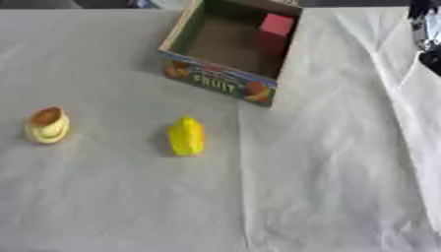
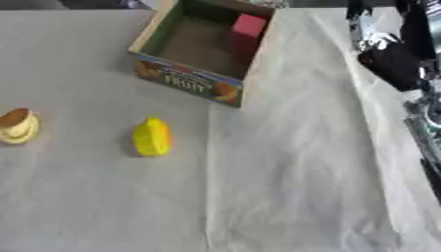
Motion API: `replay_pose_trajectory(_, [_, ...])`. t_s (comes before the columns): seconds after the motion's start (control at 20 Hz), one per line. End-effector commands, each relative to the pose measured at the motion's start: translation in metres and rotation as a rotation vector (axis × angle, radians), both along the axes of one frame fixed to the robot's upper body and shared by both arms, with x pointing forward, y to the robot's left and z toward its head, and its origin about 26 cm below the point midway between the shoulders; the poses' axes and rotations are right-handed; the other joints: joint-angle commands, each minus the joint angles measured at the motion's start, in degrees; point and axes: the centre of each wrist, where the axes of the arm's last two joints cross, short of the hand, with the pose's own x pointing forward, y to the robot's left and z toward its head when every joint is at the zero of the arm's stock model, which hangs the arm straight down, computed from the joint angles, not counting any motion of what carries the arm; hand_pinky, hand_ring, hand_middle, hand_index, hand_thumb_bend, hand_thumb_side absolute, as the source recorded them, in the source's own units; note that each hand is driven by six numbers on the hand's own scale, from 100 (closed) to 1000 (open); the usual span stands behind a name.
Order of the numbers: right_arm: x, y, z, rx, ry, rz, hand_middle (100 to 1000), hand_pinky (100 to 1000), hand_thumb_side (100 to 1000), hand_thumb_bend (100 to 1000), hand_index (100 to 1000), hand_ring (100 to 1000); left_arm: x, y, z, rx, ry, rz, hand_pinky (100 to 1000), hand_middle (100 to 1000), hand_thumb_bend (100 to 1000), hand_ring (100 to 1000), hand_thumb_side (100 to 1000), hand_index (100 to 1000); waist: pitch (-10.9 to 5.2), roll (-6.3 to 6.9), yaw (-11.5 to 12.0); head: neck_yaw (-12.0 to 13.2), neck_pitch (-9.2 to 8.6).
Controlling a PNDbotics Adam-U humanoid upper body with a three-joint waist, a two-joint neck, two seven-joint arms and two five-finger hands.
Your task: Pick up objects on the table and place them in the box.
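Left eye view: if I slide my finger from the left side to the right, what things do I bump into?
Small cake-like thing → yellow fruit → box → red block inside the box → the robot's right arm at the top right edge.

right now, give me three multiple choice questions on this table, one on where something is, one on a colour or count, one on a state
1. Where is the red block?
A. inside the box
B. beside the yellow object
C. in a hand

2. How many objects lie on the cloth outside the box?
A. none
B. two
C. four

3. What state is the box in?
A. closed
B. tipped on its side
C. open at the top

Answers: 1 A, the red block sits against the box's far inner wall. 2 B, only the yellow object and a cream, brown-topped item lie there. 3 C, its inside shows from above.
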Motion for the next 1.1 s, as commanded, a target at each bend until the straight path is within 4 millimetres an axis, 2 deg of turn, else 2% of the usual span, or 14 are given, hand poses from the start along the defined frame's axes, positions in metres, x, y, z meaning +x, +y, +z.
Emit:
replay_pose_trajectory(0.05, [-0.003,-0.001,0.010,-0.031,-0.021,0.007,754,889,524,100,779,779,0.004,0.006,0.017,0.057,0.025,-0.002,836,813,583,842,254,929,-1.17,0.11,-0.1,0.3,-0.57])
replay_pose_trajectory(0.45, [-0.003,0.000,0.009,-0.028,-0.019,0.011,754,889,525,100,779,779,0.022,0.003,0.029,0.094,0.077,-0.021,847,820,642,851,216,924,-1.23,-0.06,-0.3,0.8,-0.26])
replay_pose_trajectory(0.6, [-0.002,0.000,0.010,-0.027,-0.018,0.015,754,889,529,100,779,779,0.031,0.004,0.026,0.104,0.146,-0.032,854,823,666,856,224,926,-1.16,-0.07,-0.4,1.0,-0.27])
replay_pose_trajectory(0.85, [-0.002,0.001,0.009,-0.024,-0.014,0.018,753,890,548,100,778,779,0.038,-0.001,0.019,0.162,0.226,-0.094,853,814,759,857,277,909,-0.99,0.16,-0.6,1.4,-0.17])
replay_pose_trajectory(1.0, [-0.002,0.002,0.009,-0.020,-0.010,0.023,753,891,553,100,778,778,0.044,-0.004,0.009,0.186,0.254,-0.101,838,818,747,850,248,906,-0.93,0.33,-0.8,1.5,-0.20])
replay_pose_trajectory(1.05, [-0.002,0.002,0.009,-0.019,-0.009,0.024,752,891,559,100,777,778,0.047,-0.004,0.006,0.186,0.257,-0.096,828,829,698,849,222,909,-0.92,0.37,-0.8,1.6,-0.20])
replay_pose_trajectory(1.1, [-0.002,0.002,0.009,-0.018,-0.006,0.025,752,891,561,100,777,778,0.051,-0.005,0.001,0.180,0.261,-0.088,825,832,685,848,208,908,-0.93,0.40,-0.9,1.7,-0.18])
